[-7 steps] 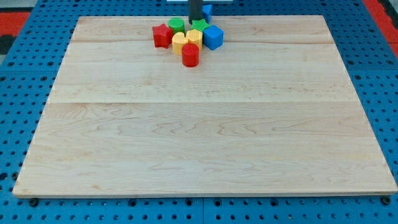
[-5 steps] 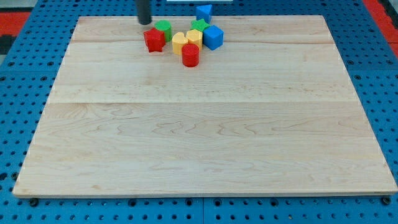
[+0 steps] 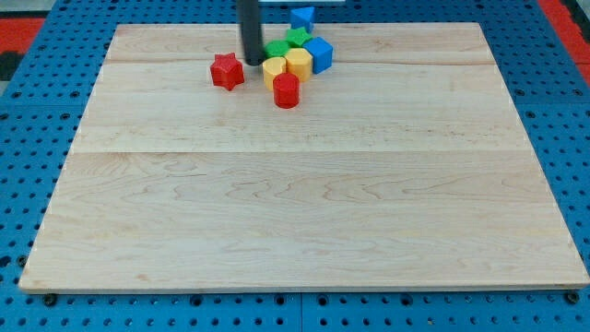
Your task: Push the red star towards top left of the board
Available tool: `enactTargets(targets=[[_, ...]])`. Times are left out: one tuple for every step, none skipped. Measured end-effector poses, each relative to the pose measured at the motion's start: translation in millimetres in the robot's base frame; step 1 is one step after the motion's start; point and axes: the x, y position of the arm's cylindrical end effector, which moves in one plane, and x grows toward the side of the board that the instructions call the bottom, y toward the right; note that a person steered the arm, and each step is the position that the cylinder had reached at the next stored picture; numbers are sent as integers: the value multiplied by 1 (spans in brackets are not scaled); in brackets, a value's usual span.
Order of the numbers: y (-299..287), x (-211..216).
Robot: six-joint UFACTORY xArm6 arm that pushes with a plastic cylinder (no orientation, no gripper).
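The red star (image 3: pixel 226 71) lies on the wooden board (image 3: pixel 304 184) near the view's top, left of the cluster and apart from it. My tip (image 3: pixel 253 62) stands just right of the red star, between it and a yellow block (image 3: pixel 274 70). The rod hides part of a green block (image 3: pixel 276 48) behind it. The tip does not visibly touch the star.
The cluster right of my tip holds a second yellow block (image 3: pixel 298 64), a red cylinder (image 3: pixel 286 90), a green star (image 3: pixel 296 38) and a blue cube (image 3: pixel 319 54). A blue block (image 3: pixel 301 17) lies at the board's top edge.
My tip moved from the star's top left to its right side. The red star slid slightly down and left, away from the cluster. The green block shifted right behind the rod.
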Motion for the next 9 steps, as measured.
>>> enactTargets(targets=[[-47, 6], [-102, 17], [-64, 73], [-137, 50], [-170, 0], [-200, -26], [-161, 12], [-156, 81], [-173, 87]])
